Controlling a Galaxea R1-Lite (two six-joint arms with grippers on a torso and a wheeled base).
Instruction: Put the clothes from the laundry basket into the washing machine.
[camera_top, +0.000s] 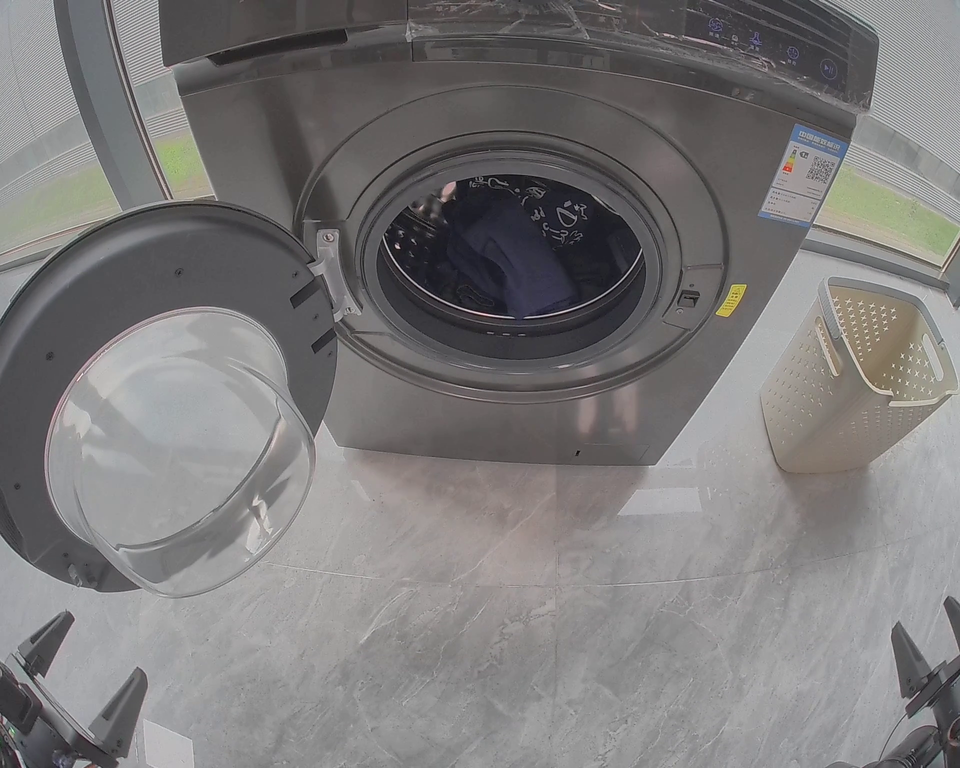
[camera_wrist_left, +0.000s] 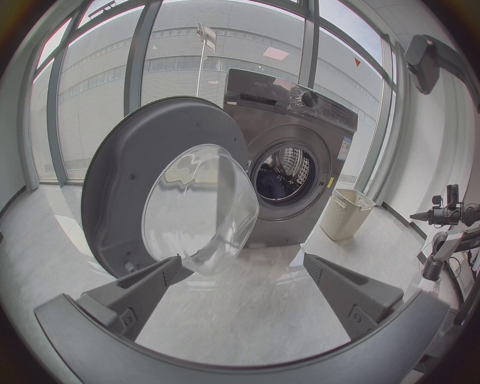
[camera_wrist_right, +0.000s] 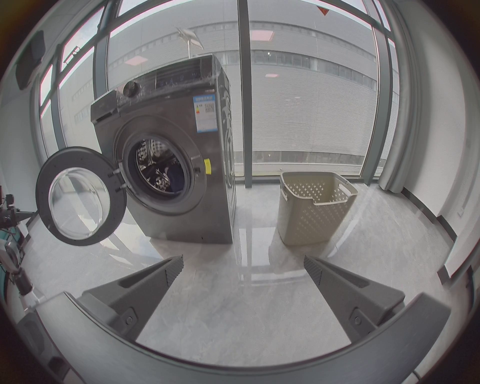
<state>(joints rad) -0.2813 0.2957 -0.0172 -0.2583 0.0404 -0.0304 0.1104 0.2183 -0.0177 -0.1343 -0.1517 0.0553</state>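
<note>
The grey washing machine (camera_top: 520, 110) stands ahead with its round door (camera_top: 165, 390) swung wide to the left. Dark blue and black patterned clothes (camera_top: 510, 250) lie inside the drum (camera_wrist_right: 161, 167). The cream laundry basket (camera_top: 860, 375) sits on the floor right of the machine, and what shows of its inside (camera_wrist_right: 316, 192) holds no clothes. My left gripper (camera_top: 85, 665) is low at the near left, open and holding nothing. My right gripper (camera_top: 925, 640) is low at the near right, open, with nothing between its fingers (camera_wrist_right: 350, 292).
Grey marble floor (camera_top: 520, 620) stretches between me and the machine. Tall windows (camera_wrist_right: 310, 100) stand behind it and the basket. The open door juts out over the floor on the left (camera_wrist_left: 165, 195).
</note>
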